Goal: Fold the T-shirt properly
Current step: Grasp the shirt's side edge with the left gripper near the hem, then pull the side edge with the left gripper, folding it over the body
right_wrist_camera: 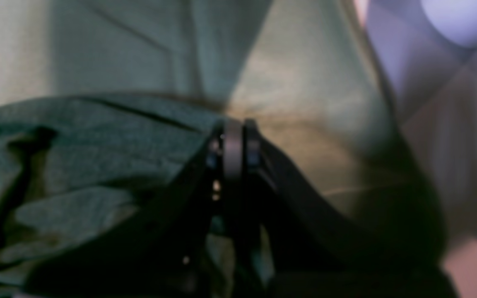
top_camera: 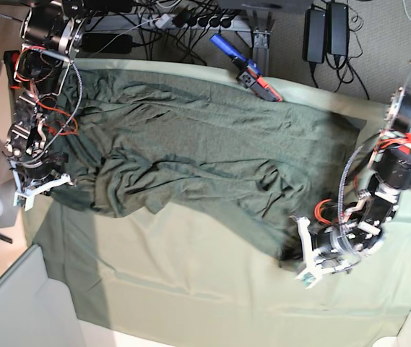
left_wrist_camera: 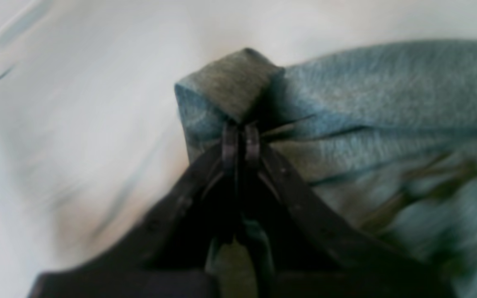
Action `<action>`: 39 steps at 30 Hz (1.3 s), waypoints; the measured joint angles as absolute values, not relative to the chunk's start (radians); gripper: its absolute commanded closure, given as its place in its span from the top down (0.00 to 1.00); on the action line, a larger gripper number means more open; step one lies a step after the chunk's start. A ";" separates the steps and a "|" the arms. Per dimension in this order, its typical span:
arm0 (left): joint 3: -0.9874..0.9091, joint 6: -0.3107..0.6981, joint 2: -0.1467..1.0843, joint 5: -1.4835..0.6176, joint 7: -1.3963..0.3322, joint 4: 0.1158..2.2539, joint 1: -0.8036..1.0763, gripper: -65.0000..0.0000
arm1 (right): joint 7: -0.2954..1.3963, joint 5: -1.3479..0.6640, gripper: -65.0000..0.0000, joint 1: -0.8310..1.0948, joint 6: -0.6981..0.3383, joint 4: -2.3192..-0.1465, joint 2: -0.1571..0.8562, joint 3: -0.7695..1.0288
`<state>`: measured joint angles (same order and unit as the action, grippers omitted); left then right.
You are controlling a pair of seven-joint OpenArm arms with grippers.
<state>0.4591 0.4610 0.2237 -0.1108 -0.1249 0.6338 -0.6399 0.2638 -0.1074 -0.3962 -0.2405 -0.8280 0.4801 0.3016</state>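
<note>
1. T-shirt (top_camera: 191,155) is lying spread and wrinkled across the middle of the base view, on the pale green table cloth (top_camera: 191,289), its near edge bunching toward the centre.
2. Left gripper (left_wrist_camera: 241,136) is pinching a folded corner of the shirt, jaws closed on the knit; in the base view it is sitting at the lower right, at the shirt's corner (top_camera: 292,249).
3. Right gripper (right_wrist_camera: 233,140) is showing its jaws pressed together right at the shirt's edge; the blur is making it hard to confirm cloth between them, so I cannot tell whether it is holding any. In the base view it is sitting at the left edge (top_camera: 35,184).
4. Judging by this, a first fold is being set up, with the near edge gripped at its ends.
5. Next move is calling for both arms lifting together and carrying the edge across evenly.
</note>
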 measured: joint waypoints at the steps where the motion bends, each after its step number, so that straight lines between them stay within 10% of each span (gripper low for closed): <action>1: 0.459 0.461 0.243 -0.111 -0.124 0.634 -0.640 0.00 | 0.258 -0.109 0.00 -0.396 -0.242 -0.828 0.491 0.302; 39: 0.315 0.463 0.436 -0.116 -0.157 1.044 -0.429 0.00 | 0.206 -0.244 0.00 -0.290 -0.326 -0.829 0.621 0.301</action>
